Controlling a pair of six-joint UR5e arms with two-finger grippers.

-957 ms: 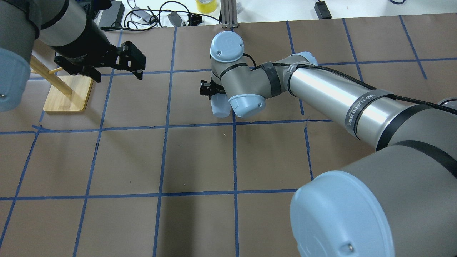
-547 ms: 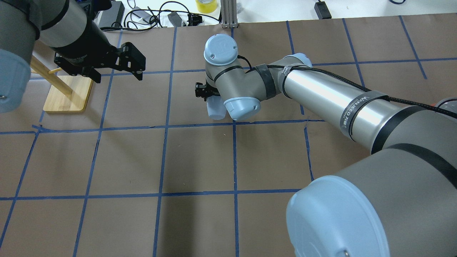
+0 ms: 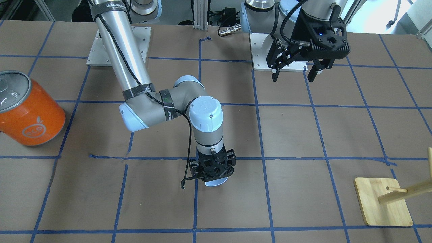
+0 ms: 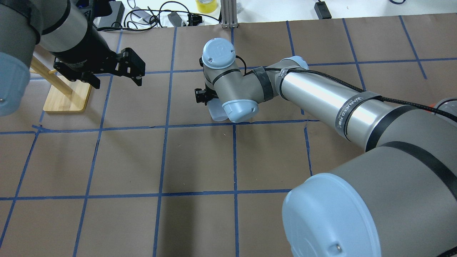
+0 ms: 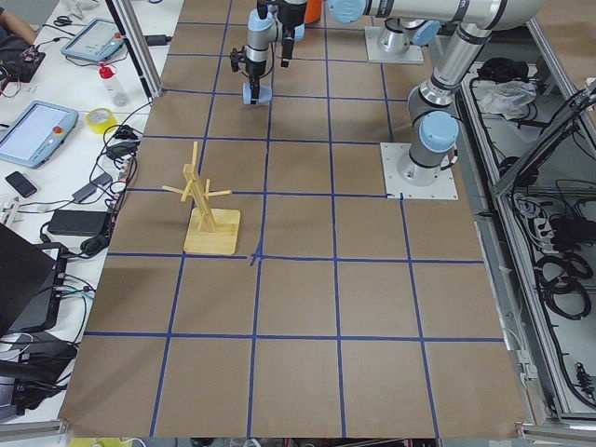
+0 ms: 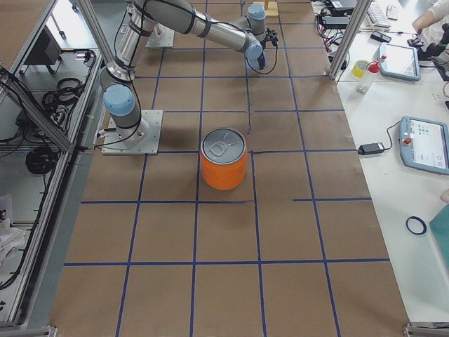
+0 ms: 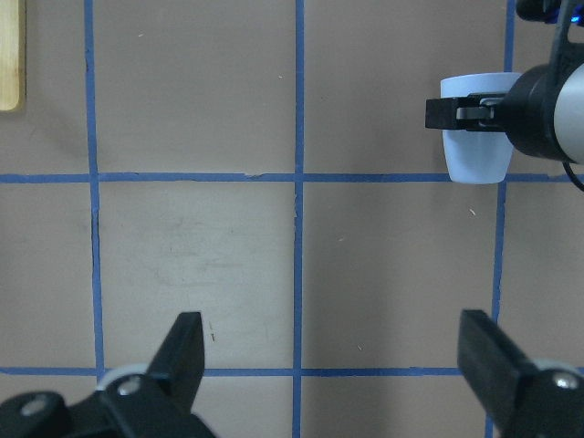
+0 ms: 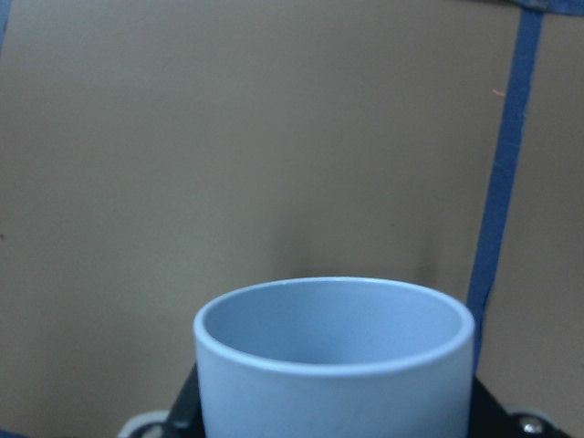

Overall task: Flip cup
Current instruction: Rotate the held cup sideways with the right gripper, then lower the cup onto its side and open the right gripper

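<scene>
The pale blue cup (image 4: 217, 112) is held clear of the table near the middle of its far half. My right gripper (image 4: 209, 100) is shut on it near the rim. The cup is held upright in the left wrist view (image 7: 474, 155). In the right wrist view (image 8: 333, 365) its open mouth with the blue inside faces the camera. In the front view it peeks out below the right gripper (image 3: 214, 173) as a pale ellipse (image 3: 216, 182). My left gripper (image 4: 117, 84) hangs open and empty well to the cup's left, and shows in the front view (image 3: 293, 79).
A large orange can with a silver lid (image 3: 30, 111) stands on the robot's right side. A wooden peg stand (image 4: 68, 94) sits on the left side beneath my left arm. Cables and a yellow tape roll (image 4: 206, 5) lie beyond the far table edge.
My right arm has shifted a little to the left with the cup in it, and the wrist has turned slightly. The left gripper has barely moved.
</scene>
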